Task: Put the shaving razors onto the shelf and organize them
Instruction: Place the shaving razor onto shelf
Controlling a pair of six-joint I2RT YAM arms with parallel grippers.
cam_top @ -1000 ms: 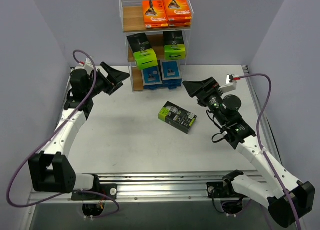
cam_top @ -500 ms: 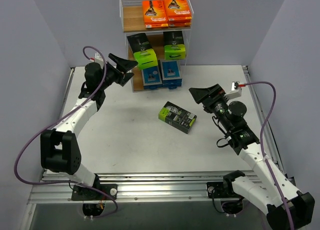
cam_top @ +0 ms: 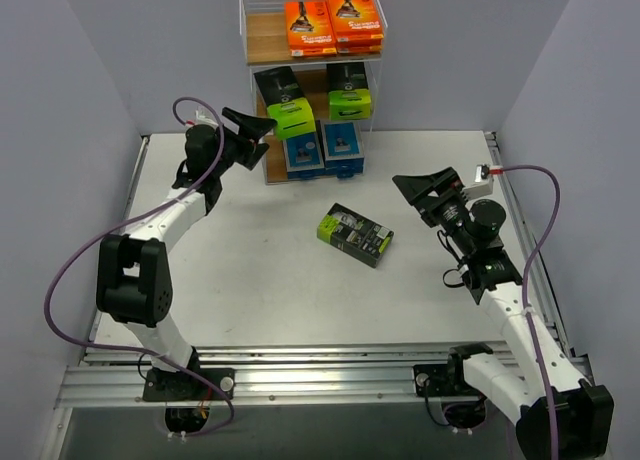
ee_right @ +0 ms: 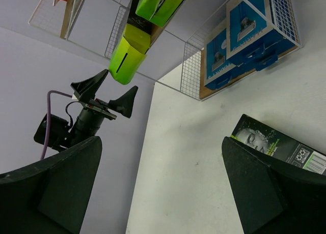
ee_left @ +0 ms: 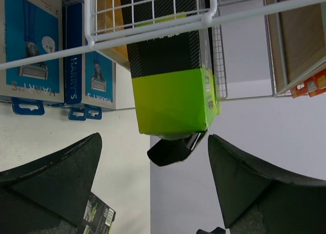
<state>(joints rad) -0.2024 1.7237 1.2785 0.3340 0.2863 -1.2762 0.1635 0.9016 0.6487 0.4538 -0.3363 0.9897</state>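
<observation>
Right claw (cam_top: pixel 418 187) spread wide, empty; lone black-and-green razor pack (cam_top: pixel 355 234) flat on table (cam_top: pixel 250 270), left of and nearer than it, long axis far-left to near-right. Left claw (cam_top: pixel 253 130) spread too, up by shelf (cam_top: pixel 258 40), farther away, probably worse placed.
</observation>
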